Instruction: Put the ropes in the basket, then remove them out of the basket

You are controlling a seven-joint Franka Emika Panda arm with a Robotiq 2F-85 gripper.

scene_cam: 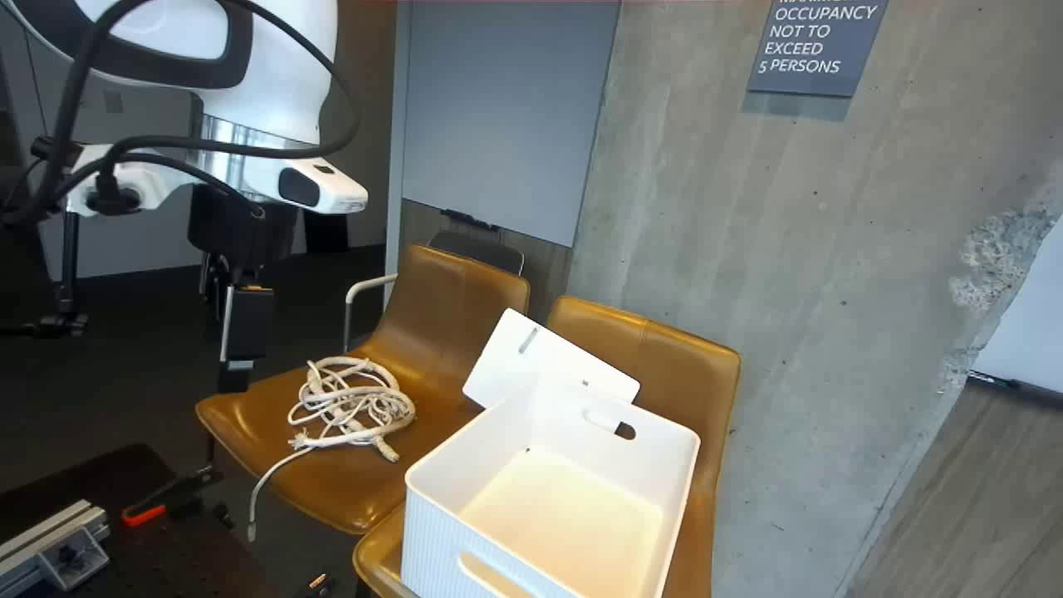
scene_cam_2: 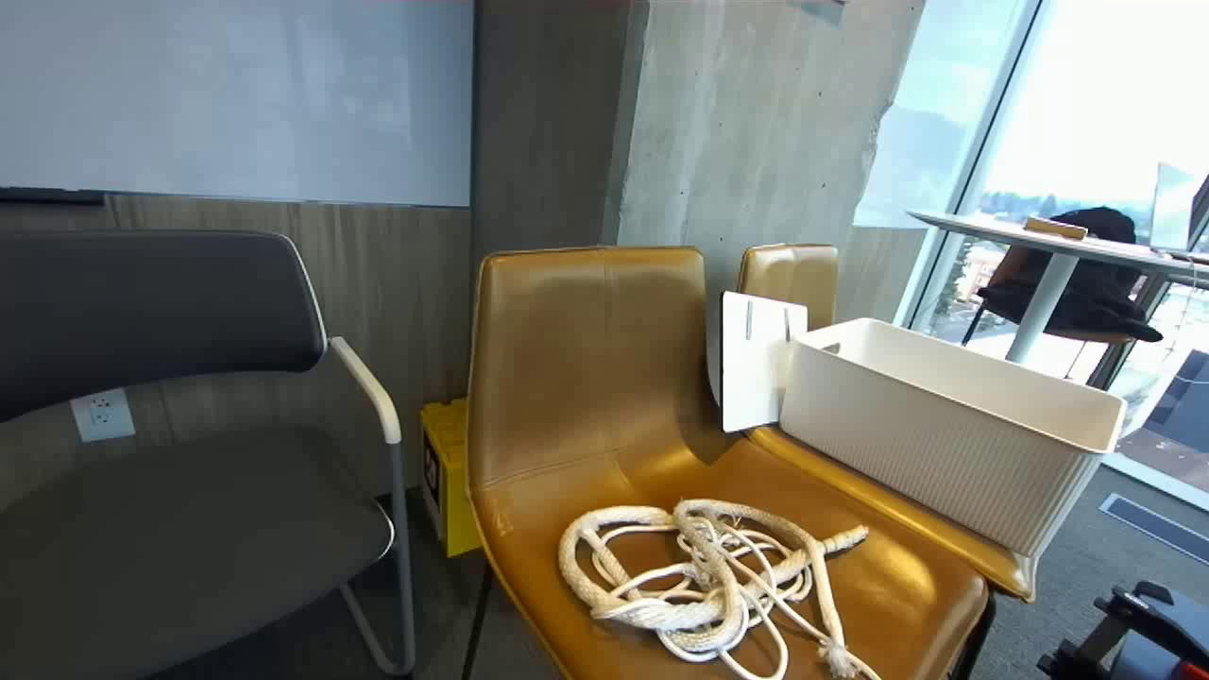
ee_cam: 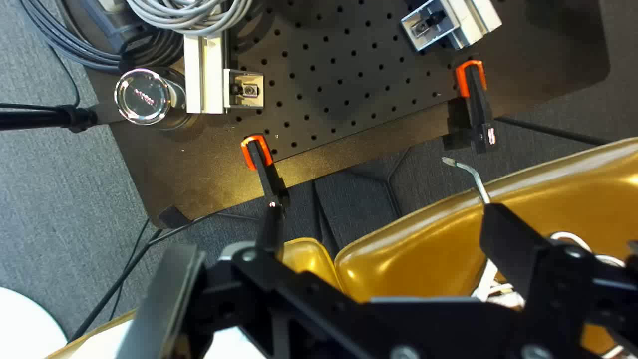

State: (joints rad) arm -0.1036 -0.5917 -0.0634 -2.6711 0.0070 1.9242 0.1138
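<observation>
The off-white ropes lie in a loose tangle on the brown leather chair seat in both exterior views (scene_cam: 384, 407) (scene_cam_2: 661, 616). A thin rope end hangs over the seat's front edge. In the wrist view, part of the ropes (ee_cam: 498, 289) shows behind a finger. The white ribbed basket stands on the adjoining brown chair in both exterior views (scene_cam: 473, 531) (scene_cam_2: 926, 463). Its inside looks empty in an exterior view. My gripper (scene_cam: 235, 365) points down above the rope chair's side, apart from the ropes. In the wrist view its fingers (ee_cam: 384, 222) are wide apart with nothing between them.
A white panel (scene_cam: 540, 357) leans behind the basket against the chair back. A dark perforated table (ee_cam: 344, 89) carries orange-tipped clamps (ee_cam: 256, 152), a glass jar (ee_cam: 143, 97) and coiled cables (ee_cam: 199, 17). A grey armchair (scene_cam_2: 170, 321) and a yellow box (scene_cam_2: 455, 472) stand nearby.
</observation>
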